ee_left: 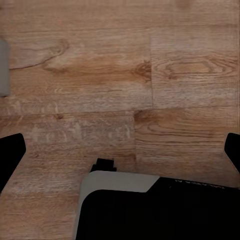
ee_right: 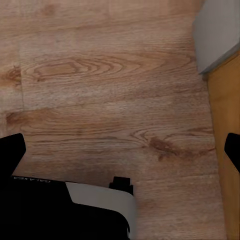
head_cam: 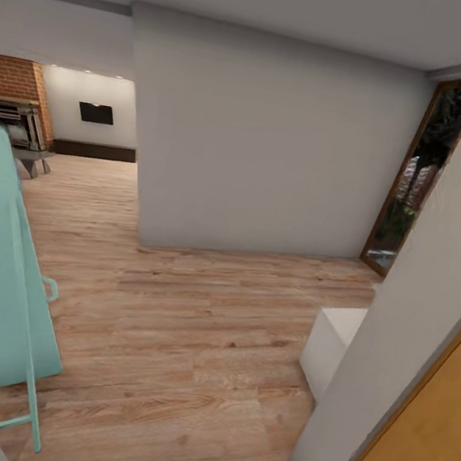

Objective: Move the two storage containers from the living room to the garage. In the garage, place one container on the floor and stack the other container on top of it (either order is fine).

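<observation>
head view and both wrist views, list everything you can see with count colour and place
wood-plank floor: one, light brown, across the foreground
wall block: one, pale grey, centre
brick fireplace: one, red-brown, far left
wall TV: one, black, far wall at left
long cabinet: one, dark, under the TV
folding frame: one, mint green, near left
low block: one, white, right of centre
glass door: one, brown-framed, far right
wooden door: one, orange-yellow, bottom right
left gripper: black fingers wide apart, nothing between, over floor
right gripper: the same
</observation>
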Tool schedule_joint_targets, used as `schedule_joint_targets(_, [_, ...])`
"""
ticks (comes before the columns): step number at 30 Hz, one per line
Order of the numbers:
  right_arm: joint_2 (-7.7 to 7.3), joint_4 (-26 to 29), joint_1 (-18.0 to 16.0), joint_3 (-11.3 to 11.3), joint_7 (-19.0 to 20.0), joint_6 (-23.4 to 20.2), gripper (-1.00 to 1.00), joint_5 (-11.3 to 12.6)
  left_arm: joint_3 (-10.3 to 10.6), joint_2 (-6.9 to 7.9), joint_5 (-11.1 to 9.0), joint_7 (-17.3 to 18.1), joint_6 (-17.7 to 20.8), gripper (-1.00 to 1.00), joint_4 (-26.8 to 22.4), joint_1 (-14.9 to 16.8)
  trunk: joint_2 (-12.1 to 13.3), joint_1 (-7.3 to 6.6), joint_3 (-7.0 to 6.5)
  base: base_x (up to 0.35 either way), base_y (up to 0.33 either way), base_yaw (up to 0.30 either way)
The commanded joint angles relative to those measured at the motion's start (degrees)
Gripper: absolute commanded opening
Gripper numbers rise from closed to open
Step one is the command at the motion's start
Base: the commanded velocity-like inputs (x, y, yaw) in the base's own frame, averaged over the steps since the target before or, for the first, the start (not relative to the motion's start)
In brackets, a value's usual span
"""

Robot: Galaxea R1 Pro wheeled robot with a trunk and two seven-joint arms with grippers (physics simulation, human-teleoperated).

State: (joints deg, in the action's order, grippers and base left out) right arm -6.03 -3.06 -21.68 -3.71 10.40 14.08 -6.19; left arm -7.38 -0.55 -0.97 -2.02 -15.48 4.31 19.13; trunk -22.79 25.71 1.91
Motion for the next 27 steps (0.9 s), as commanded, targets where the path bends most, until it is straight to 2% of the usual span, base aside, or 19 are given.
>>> schedule_joint_targets(1, [-0.03,-0.2,-0.1,-0.4,0.1,0.4,1.00,-0.6,-0.2,-0.02,-0.1,-0.1,-0.4,1.00,0.3,0.1,-0.1,0.07,0.13,0.326,0.000,0.001])
schedule_joint_targets(8, [-0.03,-0.2,-0.1,-0.4,0.1,0.4,1.00,-0.6,-0.3,0.02,-0.1,-0.1,-0.5,1.00,0.2,0.1,-0.1,0.07,0.13,0.326,0.000,0.031])
schedule_joint_targets(17, [-0.03,-0.2,-0.1,-0.4,0.1,0.4,1.00,-0.6,-0.2,0.03,-0.1,-0.1,-0.5,1.00,0.3,0.1,-0.1,0.07,0.13,0.326,0.000,0.170])
schedule_joint_targets(27, [-0.03,-0.2,-0.1,-0.4,0.1,0.4,1.00,-0.6,-0.2,0.03,-0.1,-0.1,-0.6,1.00,0.3,0.1,-0.1,0.07,0.13,0.326,0.000,0.027])
